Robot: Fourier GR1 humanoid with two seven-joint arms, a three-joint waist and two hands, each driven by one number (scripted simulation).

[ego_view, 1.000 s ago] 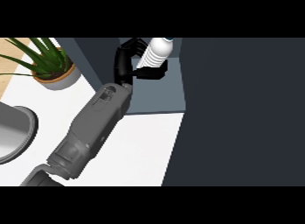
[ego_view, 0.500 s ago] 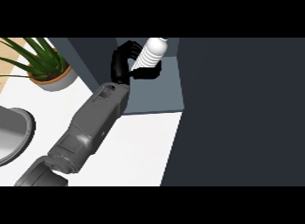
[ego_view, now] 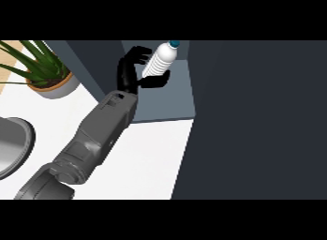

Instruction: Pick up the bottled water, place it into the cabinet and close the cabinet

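A white water bottle (ego_view: 159,61) with a blue cap leans slightly to the right inside the open cabinet (ego_view: 164,107), above its grey-blue shelf floor. My left hand (ego_view: 128,74) is shut on it: fingers curl over the bottle's far left side and the thumb presses its near side. The grey forearm runs down to the lower left corner. The bottle's base is hidden behind the thumb. My right hand does not show.
The dark cabinet door (ego_view: 263,117) stands open and fills the right side. A potted green plant (ego_view: 49,82) sits left of the cabinet. A large metal pot (ego_view: 3,145) is at the left edge on the white counter (ego_view: 148,159).
My left hand has carried the bottle a little lower in my view. The bottle now shows more of its length and its blue cap.
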